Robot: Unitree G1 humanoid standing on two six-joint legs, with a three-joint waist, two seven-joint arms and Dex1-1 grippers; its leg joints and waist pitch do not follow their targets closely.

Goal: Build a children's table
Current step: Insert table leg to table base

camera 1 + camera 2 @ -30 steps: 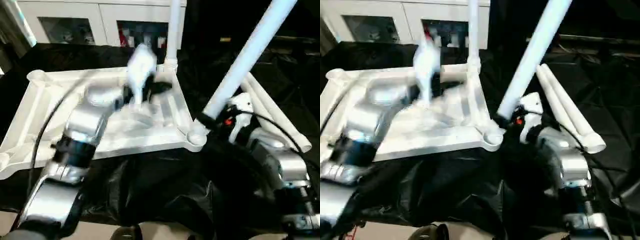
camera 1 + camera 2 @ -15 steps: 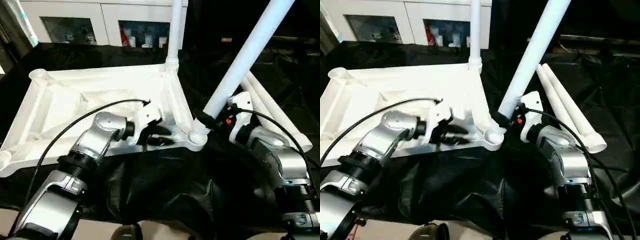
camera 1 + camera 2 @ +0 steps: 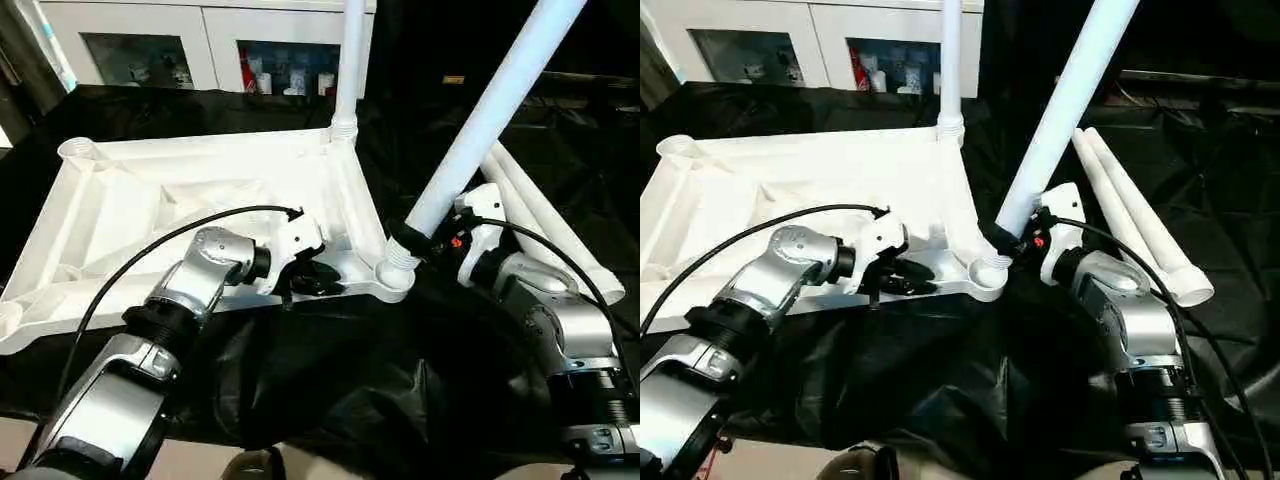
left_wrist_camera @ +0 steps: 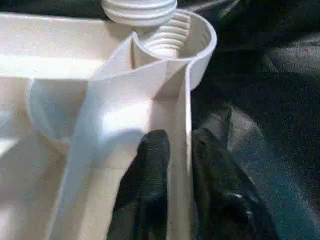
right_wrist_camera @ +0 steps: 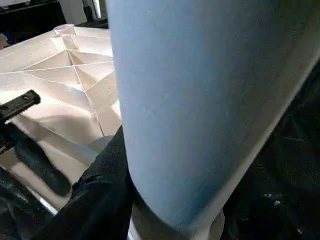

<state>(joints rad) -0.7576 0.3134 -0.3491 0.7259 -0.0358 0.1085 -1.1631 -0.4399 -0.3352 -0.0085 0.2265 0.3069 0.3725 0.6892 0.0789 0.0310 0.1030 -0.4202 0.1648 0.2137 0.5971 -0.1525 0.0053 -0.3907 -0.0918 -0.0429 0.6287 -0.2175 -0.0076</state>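
Note:
The children's table top (image 3: 150,200) lies upside down on black cloth, its ribs facing up. One white leg (image 3: 348,60) stands upright in the far right corner socket. A second leg (image 3: 490,110) leans over the near right socket (image 3: 393,277), with my right gripper (image 3: 412,240) shut on its lower end. This leg (image 5: 200,100) looms close in the right wrist view. My left gripper (image 3: 315,280) is at the top's near rim (image 4: 187,100). Its fingers (image 4: 150,165) straddle the rim wall, one inside and one outside, pinching it.
Two loose white legs (image 3: 545,225) lie on the cloth to the right of the top. White cabinets with glass doors (image 3: 150,40) stand behind. Crumpled black cloth (image 3: 330,380) covers the ground in front. A black cable (image 3: 150,250) loops over my left forearm.
My left gripper came down from over the middle of the top to its near rim and closed on the rim wall. The right gripper and its leg have stayed put.

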